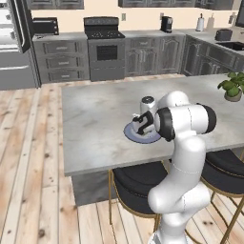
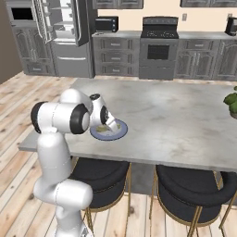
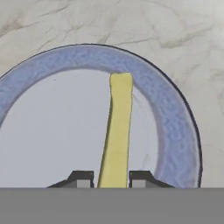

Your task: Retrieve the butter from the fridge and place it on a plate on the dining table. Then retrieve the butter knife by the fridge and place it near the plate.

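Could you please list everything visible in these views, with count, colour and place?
butter: one, pale yellow stick, over the plate, between the finger tips.
plate: one, blue-grey, on the dining table's near side.
dining table: one, light grey marbled top, centre.
fridge: one, dark grey, door open, back wall.
stove: one, dark, back wall among the cabinets.
cabinets: a run, dark grey, along the back and side walls.
toaster oven: one, black, on the worktop beside the fridge.
plant: one, green, potted, far end of the table.
stools: two, black seats with gold legs, under the table's near edge.
gripper: one, dark tips, shut on the butter above the plate.
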